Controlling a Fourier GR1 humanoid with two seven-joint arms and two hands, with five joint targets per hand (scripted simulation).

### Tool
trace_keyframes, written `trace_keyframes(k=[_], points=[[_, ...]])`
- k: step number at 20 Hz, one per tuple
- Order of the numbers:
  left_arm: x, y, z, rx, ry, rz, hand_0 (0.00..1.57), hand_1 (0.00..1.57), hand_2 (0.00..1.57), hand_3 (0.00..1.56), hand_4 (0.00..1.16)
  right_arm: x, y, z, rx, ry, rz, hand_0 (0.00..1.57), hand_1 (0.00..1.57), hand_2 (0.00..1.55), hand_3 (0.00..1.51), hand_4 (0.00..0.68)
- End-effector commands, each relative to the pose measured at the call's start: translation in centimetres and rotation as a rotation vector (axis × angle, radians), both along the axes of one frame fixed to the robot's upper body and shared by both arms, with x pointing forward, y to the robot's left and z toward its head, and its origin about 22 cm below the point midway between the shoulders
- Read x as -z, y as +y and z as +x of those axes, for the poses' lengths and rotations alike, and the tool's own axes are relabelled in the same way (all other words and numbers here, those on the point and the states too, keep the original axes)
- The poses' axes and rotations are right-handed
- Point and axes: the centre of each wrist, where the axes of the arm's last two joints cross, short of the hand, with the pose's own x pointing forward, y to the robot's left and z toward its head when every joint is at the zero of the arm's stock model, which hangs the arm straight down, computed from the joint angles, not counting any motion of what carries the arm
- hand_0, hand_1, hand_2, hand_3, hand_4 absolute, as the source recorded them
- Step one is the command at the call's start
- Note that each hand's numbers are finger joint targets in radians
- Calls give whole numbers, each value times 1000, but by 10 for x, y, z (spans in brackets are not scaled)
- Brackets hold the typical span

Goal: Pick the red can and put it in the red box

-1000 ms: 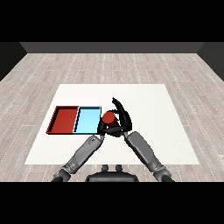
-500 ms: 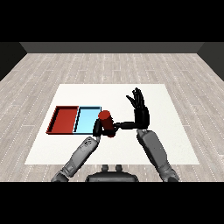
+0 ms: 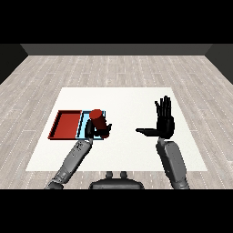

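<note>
Left robot hand: curling around the red can, holding it tilted over the light blue tray, right of the red tray. Right robot hand: standing upright at right, fingers drawing together.

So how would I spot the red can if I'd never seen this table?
Start at the white table and find the two trays lying side by side near its left edge. Over the light blue tray, the one on the right, the left hand curls round the red can, the only cylinder here, tilted.
</note>
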Motion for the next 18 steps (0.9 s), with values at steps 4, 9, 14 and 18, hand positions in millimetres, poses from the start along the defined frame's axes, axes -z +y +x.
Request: trace_keyframes(k=[4, 9, 14, 18], points=[[-26, 53, 0, -111, -8, 129, 1571, 1571, 1552, 1437, 1115, 53, -35, -12, 65, 111, -60, 0, 0, 0, 0, 0], [-35, 79, 22, -174, -3, 201, 1571, 1571, 1558, 1432, 1134, 84, -79, -20, 96, 176, -51, 0, 0, 0, 0, 0], [-49, 120, 57, -291, 36, 334, 1445, 1445, 1456, 1394, 1106, 112, -67, -31, 98, 253, -78, 0, 0, 0, 0, 0], [-22, 154, 73, -396, 185, 399, 1544, 1544, 1523, 1445, 1079, 109, -60, -17, 108, 241, -70, 0, 0, 0, 0, 0]])
